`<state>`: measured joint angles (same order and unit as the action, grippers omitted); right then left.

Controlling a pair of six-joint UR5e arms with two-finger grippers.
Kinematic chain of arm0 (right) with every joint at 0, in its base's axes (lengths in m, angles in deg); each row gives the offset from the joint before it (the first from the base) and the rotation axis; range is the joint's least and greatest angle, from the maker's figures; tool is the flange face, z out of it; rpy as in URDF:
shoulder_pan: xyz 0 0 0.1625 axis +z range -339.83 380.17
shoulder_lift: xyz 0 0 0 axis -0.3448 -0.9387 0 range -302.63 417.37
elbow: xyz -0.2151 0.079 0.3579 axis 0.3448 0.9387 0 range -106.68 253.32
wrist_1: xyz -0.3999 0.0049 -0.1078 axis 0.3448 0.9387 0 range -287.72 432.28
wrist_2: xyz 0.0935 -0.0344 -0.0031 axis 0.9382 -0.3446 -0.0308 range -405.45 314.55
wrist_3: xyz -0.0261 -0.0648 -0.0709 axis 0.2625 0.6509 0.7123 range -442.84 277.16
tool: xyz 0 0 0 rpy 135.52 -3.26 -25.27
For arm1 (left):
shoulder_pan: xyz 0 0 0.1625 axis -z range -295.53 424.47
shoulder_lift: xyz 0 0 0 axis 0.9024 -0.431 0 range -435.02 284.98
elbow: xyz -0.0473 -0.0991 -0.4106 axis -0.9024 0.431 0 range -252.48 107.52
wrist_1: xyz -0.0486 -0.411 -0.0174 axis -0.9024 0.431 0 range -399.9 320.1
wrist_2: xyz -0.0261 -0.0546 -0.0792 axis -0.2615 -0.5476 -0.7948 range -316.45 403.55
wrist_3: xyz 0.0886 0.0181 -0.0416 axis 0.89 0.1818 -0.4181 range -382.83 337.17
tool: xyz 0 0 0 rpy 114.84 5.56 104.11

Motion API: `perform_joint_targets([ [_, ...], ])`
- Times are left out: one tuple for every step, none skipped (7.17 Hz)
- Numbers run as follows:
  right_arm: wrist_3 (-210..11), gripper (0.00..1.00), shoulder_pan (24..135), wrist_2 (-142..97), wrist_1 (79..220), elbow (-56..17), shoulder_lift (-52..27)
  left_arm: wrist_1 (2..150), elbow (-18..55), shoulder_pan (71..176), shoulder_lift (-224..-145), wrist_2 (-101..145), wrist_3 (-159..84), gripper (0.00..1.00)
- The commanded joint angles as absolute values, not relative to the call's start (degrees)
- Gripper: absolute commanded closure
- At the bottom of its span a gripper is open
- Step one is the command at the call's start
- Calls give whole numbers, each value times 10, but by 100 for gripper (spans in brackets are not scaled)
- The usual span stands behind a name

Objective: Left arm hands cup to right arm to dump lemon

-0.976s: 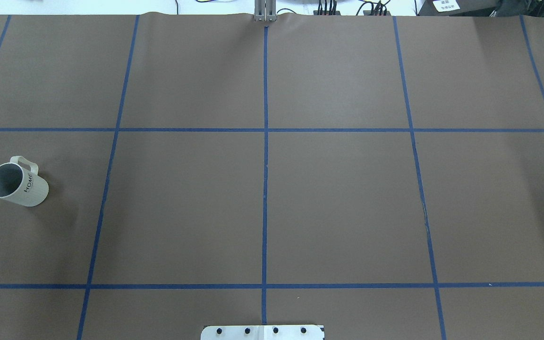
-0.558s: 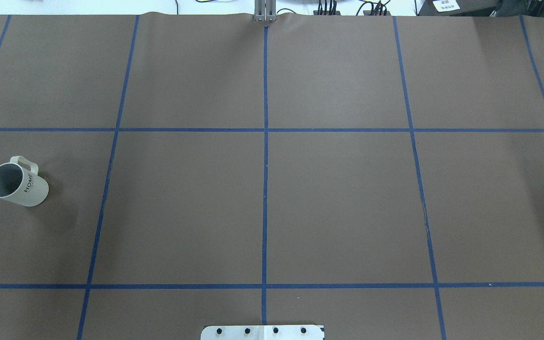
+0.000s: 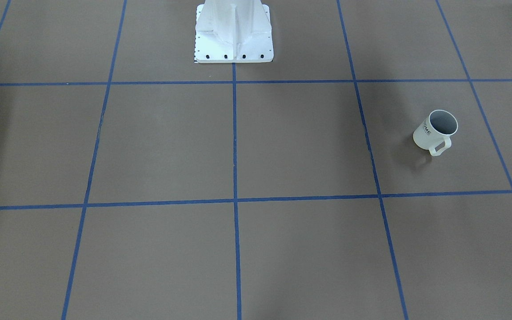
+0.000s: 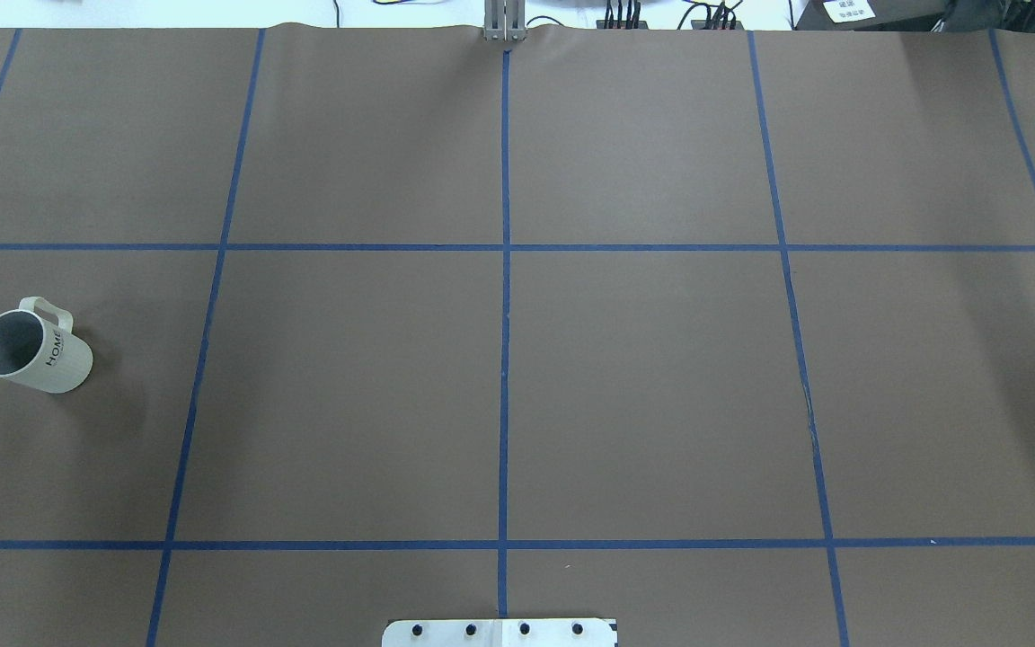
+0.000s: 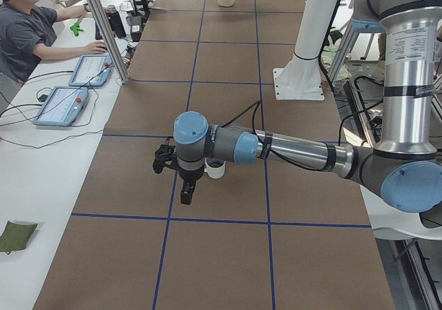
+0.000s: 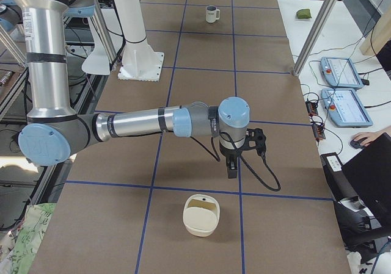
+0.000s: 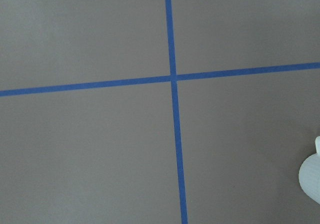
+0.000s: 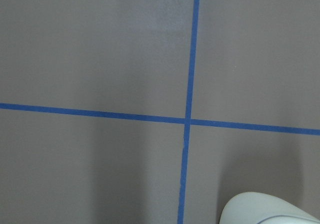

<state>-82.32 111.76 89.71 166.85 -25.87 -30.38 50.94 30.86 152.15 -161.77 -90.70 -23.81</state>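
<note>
Overhead exterior: cup (image 4: 32, 350) upright, grey inside; left fingers (image 5: 186, 194), right fingers (image 6: 232, 167): spread cannot tell.

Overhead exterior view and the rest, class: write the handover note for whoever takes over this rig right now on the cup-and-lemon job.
Left gripper: over the table, pointing down; open or shut cannot be told.
Right gripper: the same.
White ceramic cup with black HOME lettering: upright on the brown paper-covered table, on the robot's left side, not held. No lemon shows in any view.
Cream squarish container: on the table near the right gripper.
Done: nothing.
Left: grasp the cup, hand it over, dump.
</note>
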Motion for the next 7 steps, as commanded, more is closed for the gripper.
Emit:
perform_joint_targets([
  [-825,0,1082,916,1667,-269,-293,518,339,1452,-1617,-950,-345,0],
  [-823,0,1063,912,1667,-286,-290,544,355,1410,-1614,-917,-380,0],
  [-825,0,1060,915,1667,-290,-288,582,355,1384,-1612,-888,-383,0],
  [-825,0,1060,916,1667,-302,-287,589,355,1353,-1612,-851,-381,0],
  [-825,0,1057,918,1667,-312,-287,589,355,1318,-1612,-834,-381,0],
  [-825,0,1053,918,1667,-312,-281,592,350,1294,-1612,-833,-393,0],
  [-825,0,1048,918,1667,-312,-277,612,347,1277,-1612,-829,-418,0],
])
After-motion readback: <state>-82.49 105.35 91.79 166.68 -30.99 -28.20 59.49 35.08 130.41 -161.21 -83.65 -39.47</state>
